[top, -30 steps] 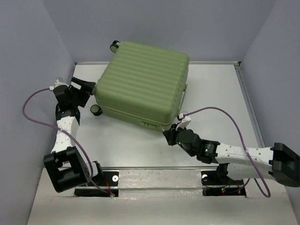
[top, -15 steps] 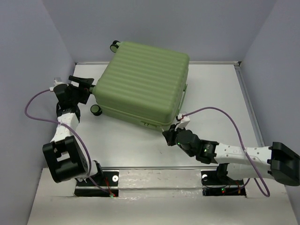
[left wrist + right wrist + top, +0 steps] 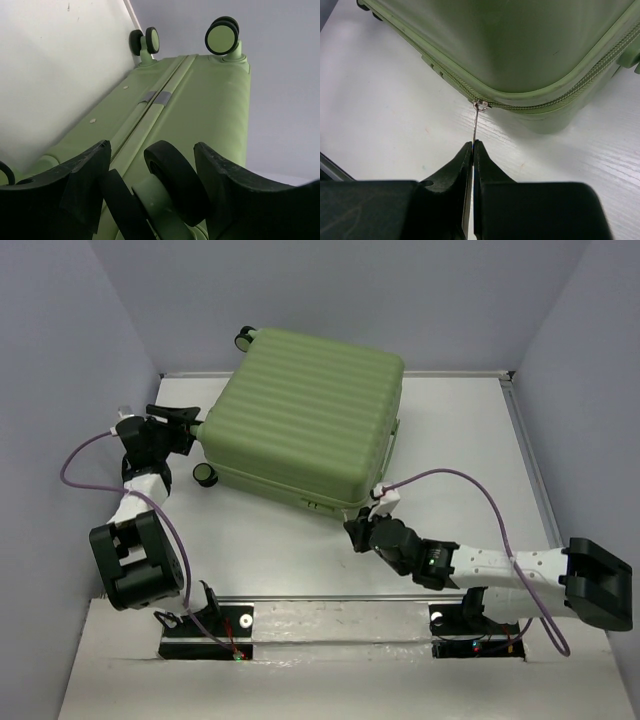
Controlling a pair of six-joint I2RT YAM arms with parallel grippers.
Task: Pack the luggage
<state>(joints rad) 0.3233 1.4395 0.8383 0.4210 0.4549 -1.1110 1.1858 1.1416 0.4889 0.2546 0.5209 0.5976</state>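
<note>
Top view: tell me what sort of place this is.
Probably a robot lab cell, not a home: a white table boxed in by bare grey walls, a left arm and right arm bolted at its near edge, and one green suitcase.

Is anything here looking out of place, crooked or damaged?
Nothing looks damaged or spilled. The luggage lies flat but turned at an angle to the edges of the table. The right gripper pinches its zipper pull, which seems intended.
</note>
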